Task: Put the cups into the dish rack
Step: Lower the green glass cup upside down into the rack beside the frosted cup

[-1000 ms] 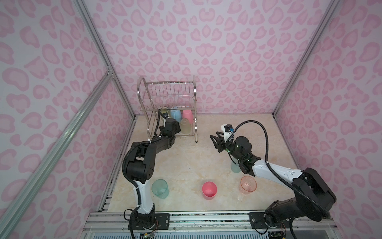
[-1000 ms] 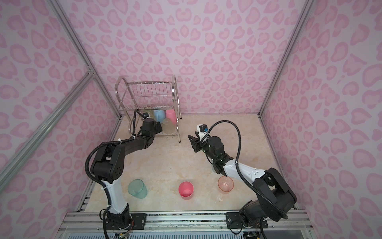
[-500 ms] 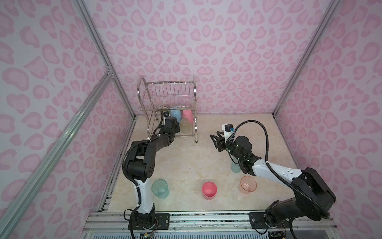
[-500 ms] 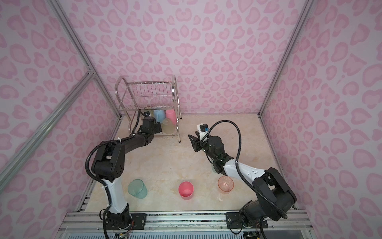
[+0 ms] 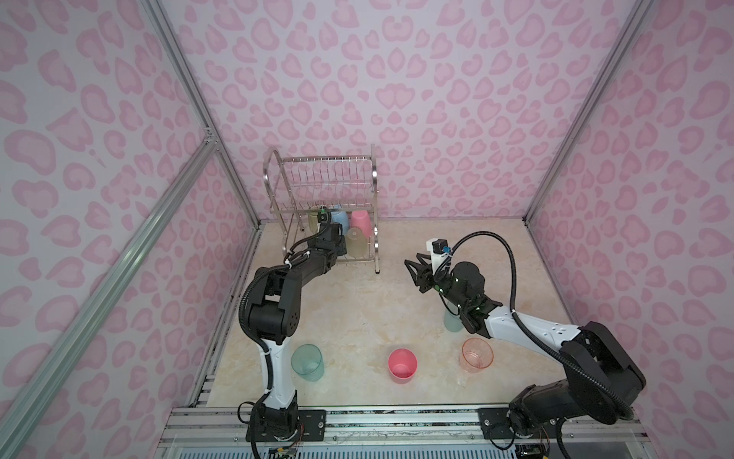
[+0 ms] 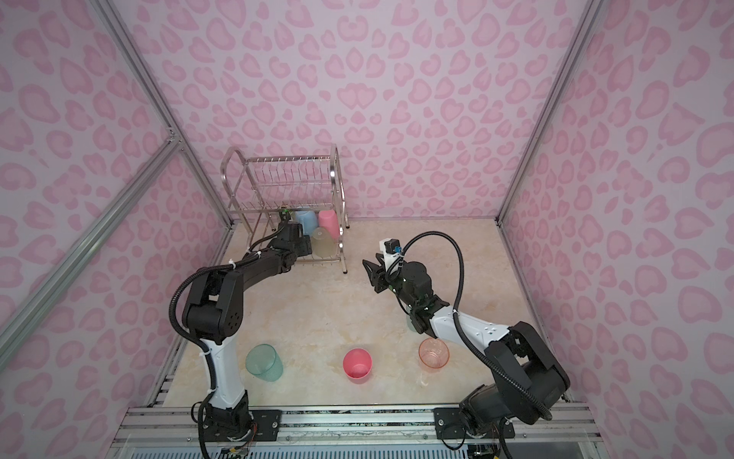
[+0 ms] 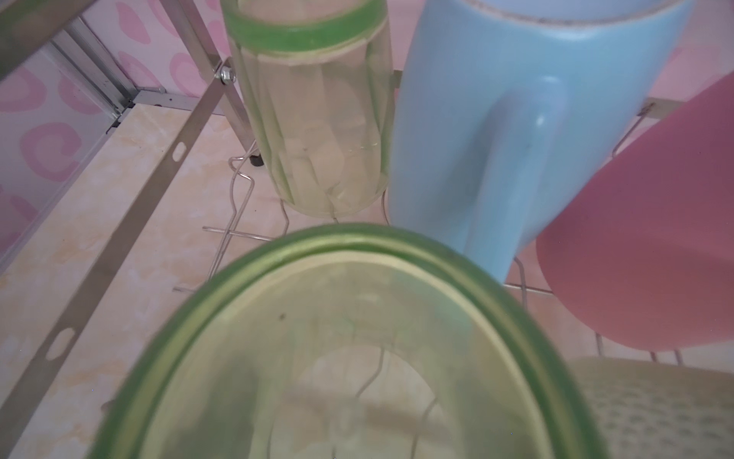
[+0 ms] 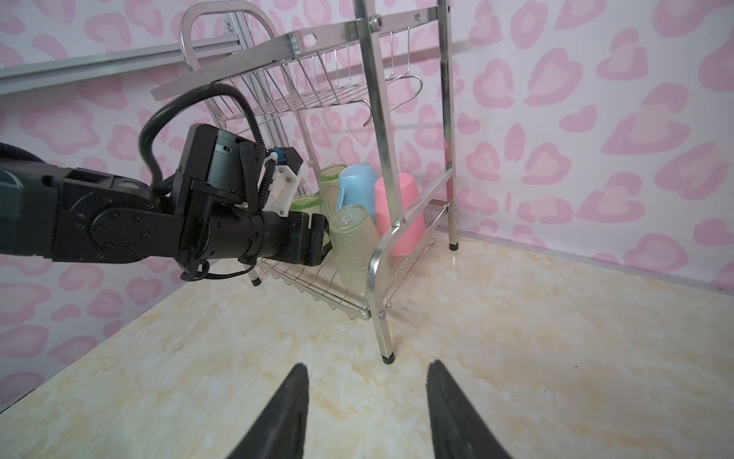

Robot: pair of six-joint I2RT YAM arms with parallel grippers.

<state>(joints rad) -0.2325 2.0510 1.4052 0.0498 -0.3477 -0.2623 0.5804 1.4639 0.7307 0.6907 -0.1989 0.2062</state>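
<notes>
Well, the pale marble-look table (image 5: 357, 310) takes up the whole floor between the pink-patterned walls (image 5: 397, 79). The dish rack (image 5: 321, 186) stands at its back, left of the middle, close to the rear wall.

The left arm stretches flat along the table into the rack's lower tier. The left gripper (image 8: 319, 238) sits just beside a dimpled pale green cup (image 8: 353, 250), which leans base-up against the rack's front frame. A green cup (image 7: 337, 337) lies right at that gripper, its rim filling the left wrist view. The fingers themselves are hidden, so I cannot tell whether they clamp it or stand loose around it.

The right arm reaches in from the front right. The right gripper (image 8: 367, 413) hangs over bare table just short of the rack's front leg, fingers spread, with nothing between them.

Further back on the lower tier stand a second green cup (image 8: 331, 186), a light-blue mug (image 8: 355, 186) and a pink cup (image 8: 397, 214), packed side by side.

Near the front edge, well apart from the rack, three cups sit mouth-up in a row: a teal cup (image 5: 306, 362), an open pink cup (image 5: 402, 365) and a peach cup (image 5: 476, 355). A second teal cup (image 5: 452, 322) shows only partly beneath the right arm
</notes>
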